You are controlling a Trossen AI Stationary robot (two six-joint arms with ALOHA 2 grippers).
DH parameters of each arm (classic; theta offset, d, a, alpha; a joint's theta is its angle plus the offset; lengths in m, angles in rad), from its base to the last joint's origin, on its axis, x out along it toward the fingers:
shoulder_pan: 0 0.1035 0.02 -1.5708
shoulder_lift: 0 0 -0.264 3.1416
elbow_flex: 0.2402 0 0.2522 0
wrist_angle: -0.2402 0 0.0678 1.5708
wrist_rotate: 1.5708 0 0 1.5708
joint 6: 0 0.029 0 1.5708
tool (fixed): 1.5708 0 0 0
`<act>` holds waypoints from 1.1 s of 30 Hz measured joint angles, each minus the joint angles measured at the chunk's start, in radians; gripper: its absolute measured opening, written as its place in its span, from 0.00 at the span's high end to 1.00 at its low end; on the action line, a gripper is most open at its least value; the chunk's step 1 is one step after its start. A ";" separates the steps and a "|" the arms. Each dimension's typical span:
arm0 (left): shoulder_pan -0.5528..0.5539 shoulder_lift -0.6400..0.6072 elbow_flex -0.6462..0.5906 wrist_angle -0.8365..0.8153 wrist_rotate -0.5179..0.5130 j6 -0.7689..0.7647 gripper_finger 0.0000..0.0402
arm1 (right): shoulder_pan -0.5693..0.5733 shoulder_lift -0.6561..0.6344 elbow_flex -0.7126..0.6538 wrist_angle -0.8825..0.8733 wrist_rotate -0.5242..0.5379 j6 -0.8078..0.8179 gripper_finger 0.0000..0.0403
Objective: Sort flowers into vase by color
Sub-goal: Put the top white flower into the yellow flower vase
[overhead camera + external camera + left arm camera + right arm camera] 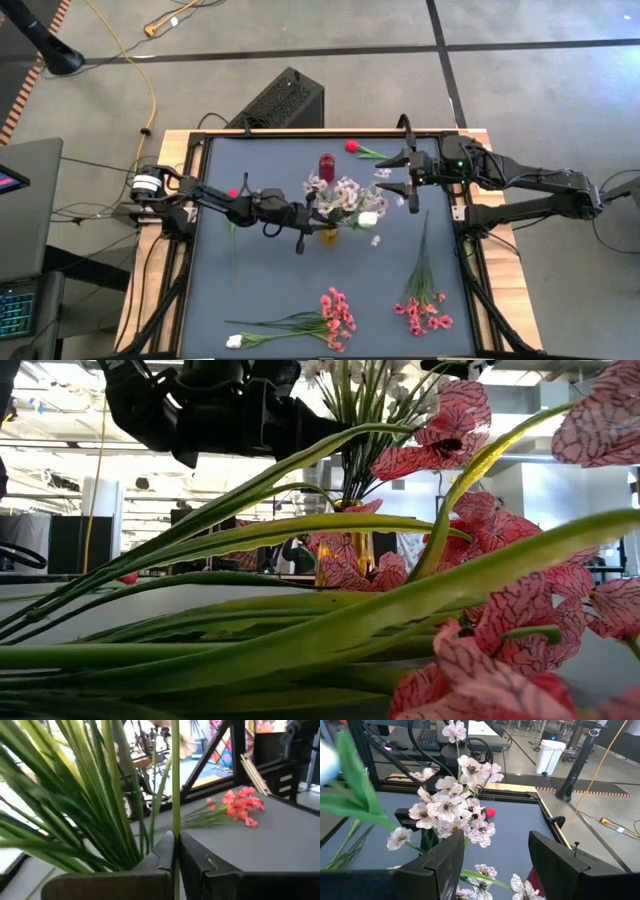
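Observation:
A bunch of pale pink-white blossoms (pixel 340 197) and long green leaves stands in a small amber vase (pixel 328 237) at mid-table; the vase (pixel 352 550) also shows in the low view behind the leaves. My left gripper (pixel 300 222) is at the bunch's left side, shut on a thin green stem (pixel 175 795). My right gripper (pixel 408 180) hovers open just right of the blossoms (pixel 451 805), touching nothing. A red rosebud (pixel 352 147) lies by the far edge, another (pixel 232 192) on the left. Two bright pink sprays (pixel 335 315) (pixel 425 312) and a white bud (pixel 234 341) lie near the front edge. My left gripper pinches one thin green stem (pixel 175 851) between its two fingers (pixel 162 852), coming level from the table's left with the fingers lying across the stem. The stem stands upright beside the bunch's leaves. Its bloom and lower end are outside the wrist view.
A dark red vase (pixel 326 163) stands just beyond the bunch. A white bud (pixel 368 218) hangs at the bunch's right side. The pink sprays' leaves (pixel 300 630) fill the low view's foreground. A black frame (pixel 196 180) rims the grey mat; bare mat lies front-left.

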 joint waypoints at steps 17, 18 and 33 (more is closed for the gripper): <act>0.001 0.000 -0.100 0.126 0.028 -0.032 1.00 | 0.000 0.000 0.000 0.002 0.000 -0.011 0.38; 0.001 0.000 -0.103 0.118 0.022 -0.027 1.00 | 0.000 0.000 0.000 0.002 0.000 -0.011 0.38; 0.030 0.000 -0.115 0.041 0.016 -0.043 1.00 | 0.000 0.000 0.000 0.002 0.000 -0.010 0.38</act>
